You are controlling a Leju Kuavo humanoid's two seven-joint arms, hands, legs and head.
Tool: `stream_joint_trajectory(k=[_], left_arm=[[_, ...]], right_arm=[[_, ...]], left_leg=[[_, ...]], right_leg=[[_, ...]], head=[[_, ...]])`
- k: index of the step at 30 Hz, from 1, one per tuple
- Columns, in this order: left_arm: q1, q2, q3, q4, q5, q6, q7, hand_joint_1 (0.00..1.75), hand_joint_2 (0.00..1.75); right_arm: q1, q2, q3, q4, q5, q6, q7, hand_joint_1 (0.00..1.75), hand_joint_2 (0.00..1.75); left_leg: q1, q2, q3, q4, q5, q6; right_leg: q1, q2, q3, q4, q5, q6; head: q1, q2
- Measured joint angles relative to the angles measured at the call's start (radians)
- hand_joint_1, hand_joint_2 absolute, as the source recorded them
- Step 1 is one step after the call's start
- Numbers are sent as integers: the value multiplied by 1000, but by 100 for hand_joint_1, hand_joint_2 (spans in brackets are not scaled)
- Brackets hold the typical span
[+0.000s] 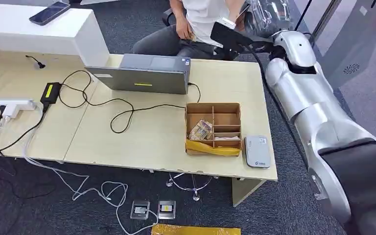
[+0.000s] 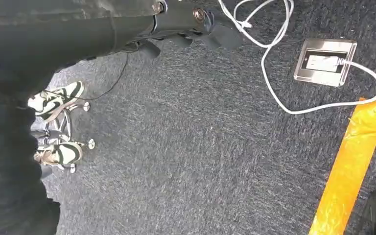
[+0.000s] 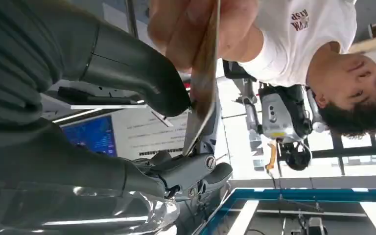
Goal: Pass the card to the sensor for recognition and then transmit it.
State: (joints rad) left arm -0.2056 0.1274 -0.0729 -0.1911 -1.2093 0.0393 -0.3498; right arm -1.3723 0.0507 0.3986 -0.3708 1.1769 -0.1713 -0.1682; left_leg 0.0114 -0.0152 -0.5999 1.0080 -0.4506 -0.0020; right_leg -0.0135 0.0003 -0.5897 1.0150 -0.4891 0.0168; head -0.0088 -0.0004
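My right arm reaches across the table's far right corner to a seated person, and my right hand [image 1: 226,32] is a clear-covered shape at that person's hand. In the right wrist view the card [image 3: 201,85] stands edge-on between my thumb [image 3: 142,73] and my darker fingers [image 3: 196,171]; the thumb tip touches it. The person's hand [image 3: 196,24] grips the card's other end. The white sensor [image 1: 257,152] lies flat near the table's front right corner, far from the card. My left hand [image 2: 191,27] hangs over the carpet with its fingers apart, holding nothing.
A compartmented cardboard box [image 1: 213,128] stands just left of the sensor. A laptop [image 1: 144,73], black cables [image 1: 117,110], a power strip [image 1: 7,105] and a white box [image 1: 39,32] occupy the table's back and left. Floor sockets [image 1: 152,209] and yellow tape [image 2: 352,166] lie on the carpet.
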Motion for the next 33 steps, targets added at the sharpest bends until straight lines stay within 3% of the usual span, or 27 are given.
stream_joint_trajectory(k=[11, 12, 13, 25, 33], left_arm=[[-1, 0, 0, 0, 5, -6, -2, 0, 175], [-1, 0, 0, 0, 5, -6, -2, 0, 175], [-1, 0, 0, 0, 5, -6, -2, 0, 175], [-2, 3, 0, 0, 5, -5, -3, 0, 175], [-3, 3, 0, 0, 2, -7, -3, 0, 175]], right_arm=[[27, 16, 14, 25, 53, 67, 34, 175, 175], [31, 16, 17, 27, 55, 72, 35, 26, 175], [35, 16, 23, 29, 57, 74, 36, 0, 175], [65, 19, 44, 54, 65, 90, 49, 0, 175], [66, 19, 44, 57, 50, 52, 64, 0, 175]], left_leg=[[0, 0, 0, 0, 0, 0], [0, 0, 0, 0, 0, 0], [0, 0, 0, 0, 0, 0], [0, 0, 0, 0, 0, 0], [0, 0, 0, 0, 0, 0]], right_leg=[[0, 0, 0, 0, 0, 0], [0, 0, 0, 0, 0, 0], [0, 0, 0, 0, 0, 0], [0, 0, 0, 0, 0, 0], [0, 0, 0, 0, 0, 0]], head=[[0, 0], [0, 0], [0, 0], [0, 0], [0, 0]])
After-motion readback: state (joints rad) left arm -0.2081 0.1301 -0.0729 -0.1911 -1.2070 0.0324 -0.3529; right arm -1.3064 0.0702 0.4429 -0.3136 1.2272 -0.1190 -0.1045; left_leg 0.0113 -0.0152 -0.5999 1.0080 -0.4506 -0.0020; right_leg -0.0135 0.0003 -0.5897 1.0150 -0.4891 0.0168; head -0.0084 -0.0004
